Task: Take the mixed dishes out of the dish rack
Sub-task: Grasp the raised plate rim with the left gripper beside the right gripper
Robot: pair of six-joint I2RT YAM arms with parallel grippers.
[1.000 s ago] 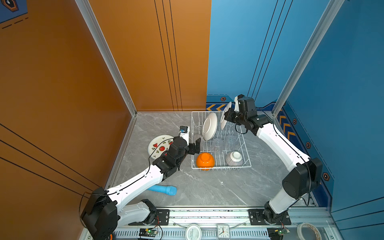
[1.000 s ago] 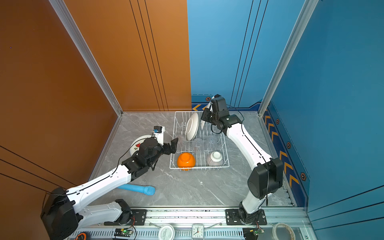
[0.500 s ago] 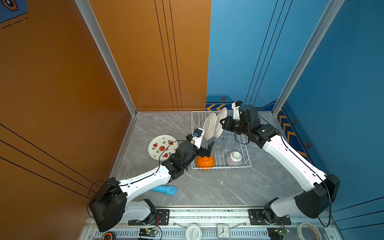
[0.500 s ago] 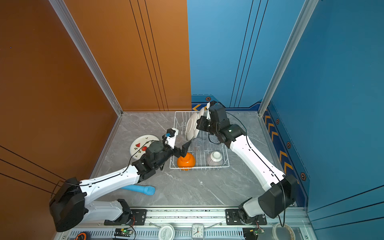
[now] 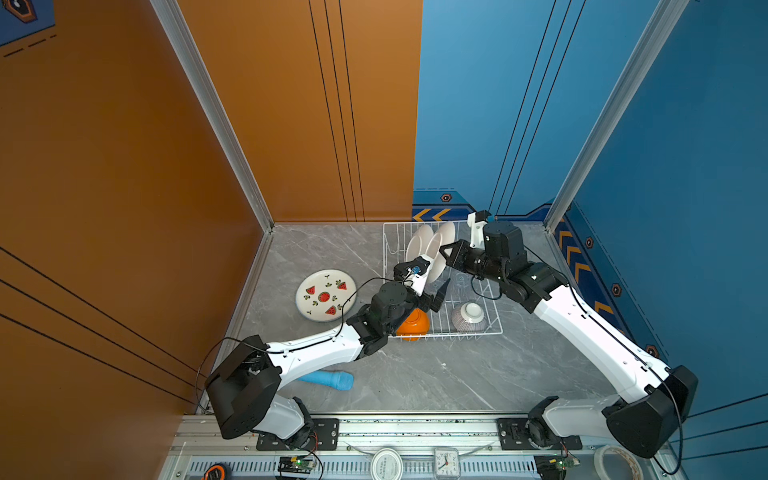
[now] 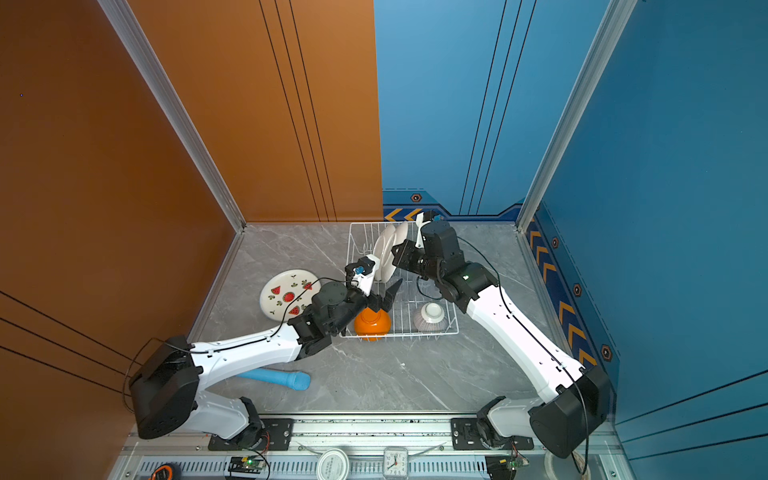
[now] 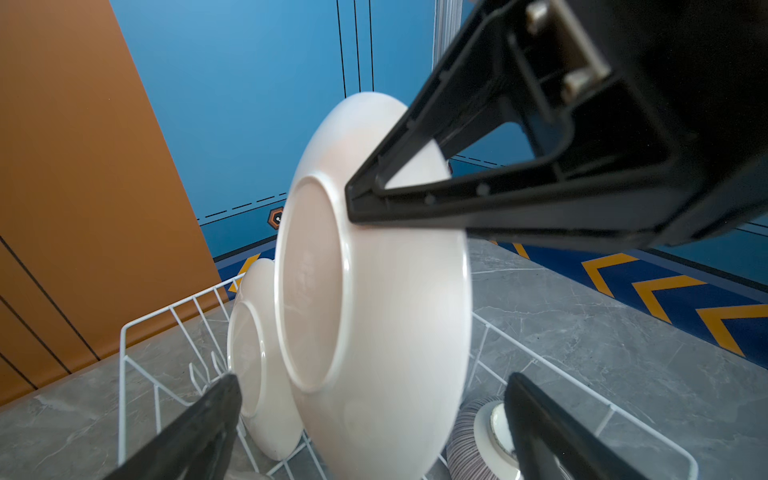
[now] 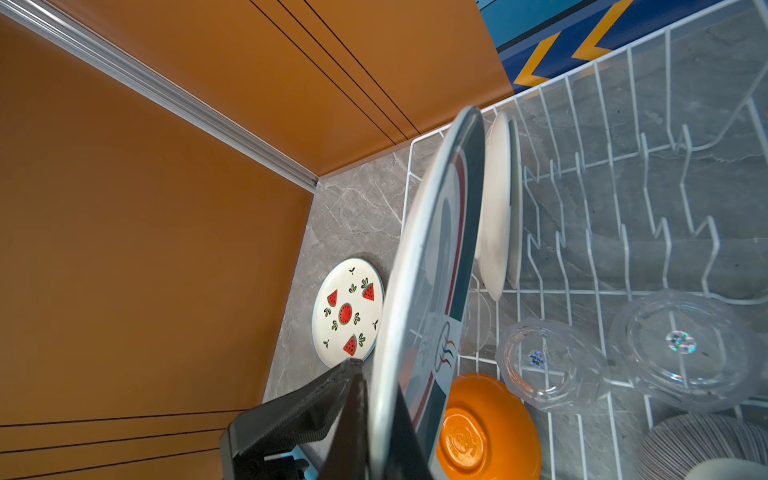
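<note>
- Right claw (image 7: 357,205) clamped on the rim of an upright plate (image 7: 374,299) over the rack's (image 5: 465,333) left half.
- Left claw (image 7: 374,384) gapes wide, fingers either side of that plate's lower edge; contact is hard to judge.
- Second plate (image 7: 249,353) stands in the rack; orange bowl (image 5: 411,326) and striped bowl (image 5: 467,318) sit upturned inside, tumblers (image 8: 548,361) alongside.
- Watermelon plate (image 5: 326,296) lies on the desk (image 5: 415,374) left of the rack.
</note>
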